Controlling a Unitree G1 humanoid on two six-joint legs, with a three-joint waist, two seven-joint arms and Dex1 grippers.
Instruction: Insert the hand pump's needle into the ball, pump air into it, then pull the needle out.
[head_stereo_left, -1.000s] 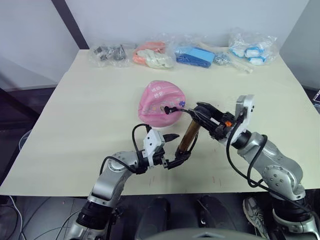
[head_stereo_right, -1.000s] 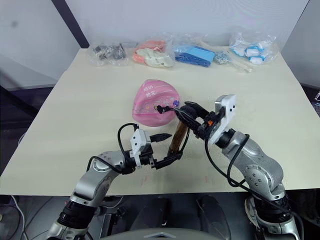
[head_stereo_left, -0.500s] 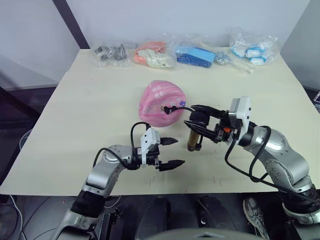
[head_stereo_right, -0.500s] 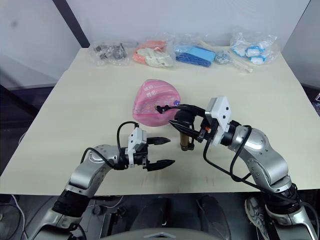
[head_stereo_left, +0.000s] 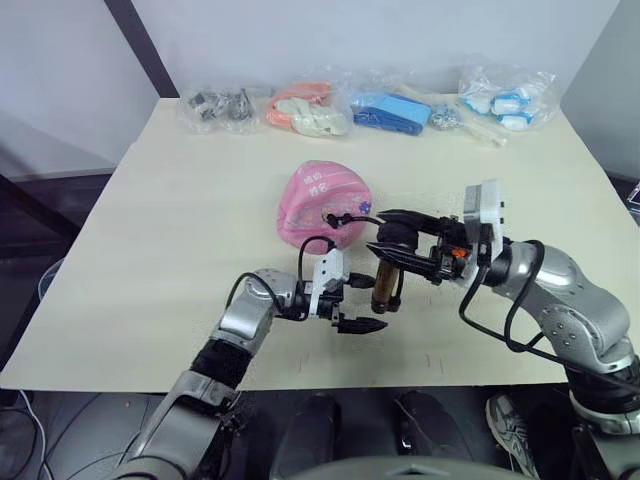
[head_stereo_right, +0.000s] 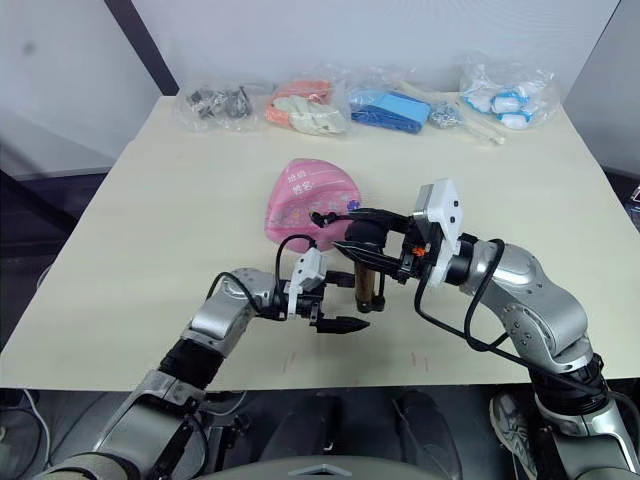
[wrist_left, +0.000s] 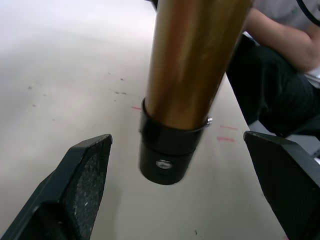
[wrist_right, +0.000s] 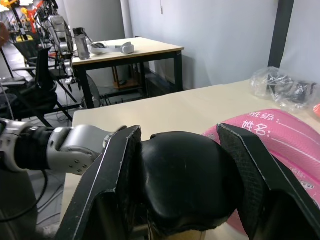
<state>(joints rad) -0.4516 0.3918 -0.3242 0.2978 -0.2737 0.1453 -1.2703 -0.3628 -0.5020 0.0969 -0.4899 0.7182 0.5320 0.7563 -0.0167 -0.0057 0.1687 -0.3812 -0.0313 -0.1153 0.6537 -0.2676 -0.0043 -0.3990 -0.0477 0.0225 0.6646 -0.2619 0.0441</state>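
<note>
Right gripper (head_stereo_left: 398, 240) clamped on black T-handle of hand pump (head_stereo_left: 384, 283), pump upright, base cap held well above table (head_stereo_left: 160, 230). Left gripper (head_stereo_left: 362, 303) spread wide, fingers either side of pump's lower end, not touching. Thin black hose (head_stereo_left: 352, 217) runs to saggy pink ball (head_stereo_left: 322, 206) just beyond both grippers; needle too small to tell.

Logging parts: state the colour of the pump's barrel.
The hand pump has a gold-bronze barrel with a black end cap, clearest in the left wrist view.
</note>
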